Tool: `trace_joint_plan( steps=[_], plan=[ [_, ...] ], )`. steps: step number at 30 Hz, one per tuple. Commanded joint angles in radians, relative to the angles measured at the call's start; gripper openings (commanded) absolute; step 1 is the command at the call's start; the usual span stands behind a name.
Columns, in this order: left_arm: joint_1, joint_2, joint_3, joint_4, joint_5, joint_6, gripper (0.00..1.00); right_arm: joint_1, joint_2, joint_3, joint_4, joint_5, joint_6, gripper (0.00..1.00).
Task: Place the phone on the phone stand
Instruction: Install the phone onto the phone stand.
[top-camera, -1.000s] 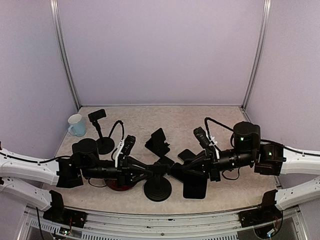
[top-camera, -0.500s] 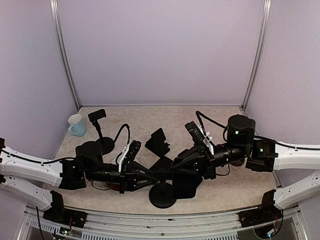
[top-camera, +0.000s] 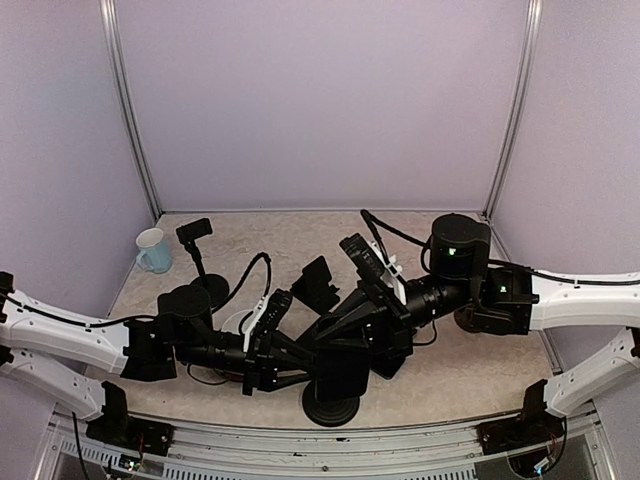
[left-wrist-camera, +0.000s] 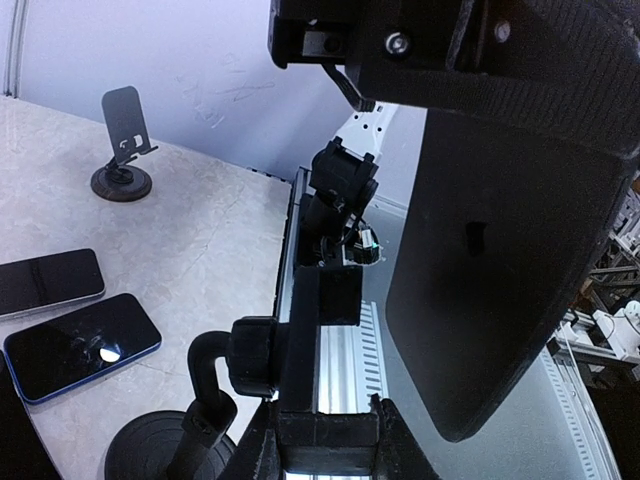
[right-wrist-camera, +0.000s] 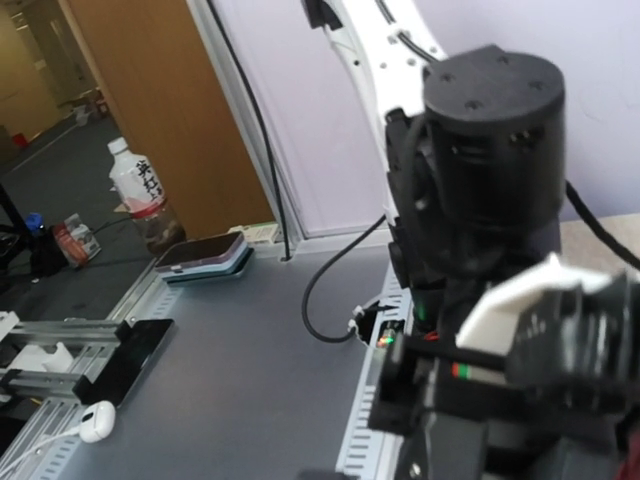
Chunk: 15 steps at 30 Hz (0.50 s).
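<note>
The black phone stand has a round base (top-camera: 330, 408) near the table's front edge, and its holder plate (left-wrist-camera: 300, 340) shows edge-on in the left wrist view. My left gripper (top-camera: 283, 357) is shut on the bottom of that plate (left-wrist-camera: 325, 432). My right gripper (top-camera: 368, 338) is shut on the black phone (top-camera: 343, 368) and holds it tilted in the air just right of the plate. In the left wrist view the phone (left-wrist-camera: 500, 270) hangs from the right gripper (left-wrist-camera: 440, 60), apart from the plate. The right wrist view shows neither phone nor stand clearly.
A second stand (top-camera: 318, 282) is behind the grippers, and a third (top-camera: 196, 252) is at the back left by a pale blue mug (top-camera: 153, 250). Two spare phones (left-wrist-camera: 80, 345) lie flat on the table. The table's front rail (top-camera: 330, 440) is close by.
My right gripper has carried the phone left and toward me, up beside the stand. My left gripper and the stand have shifted slightly right and nearer the front edge.
</note>
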Motion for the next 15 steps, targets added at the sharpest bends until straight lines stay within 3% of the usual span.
trace_joint_plan(
  steps=[1,15],
  plan=[
    [-0.009,0.003,0.050,0.065,0.019,0.035,0.00,0.013,0.004,0.058,0.046,-0.034,-0.022,0.00],
    [-0.006,0.028,0.105,0.056,0.060,0.083,0.00,0.040,0.067,0.112,0.075,-0.123,-0.036,0.00]
  ],
)
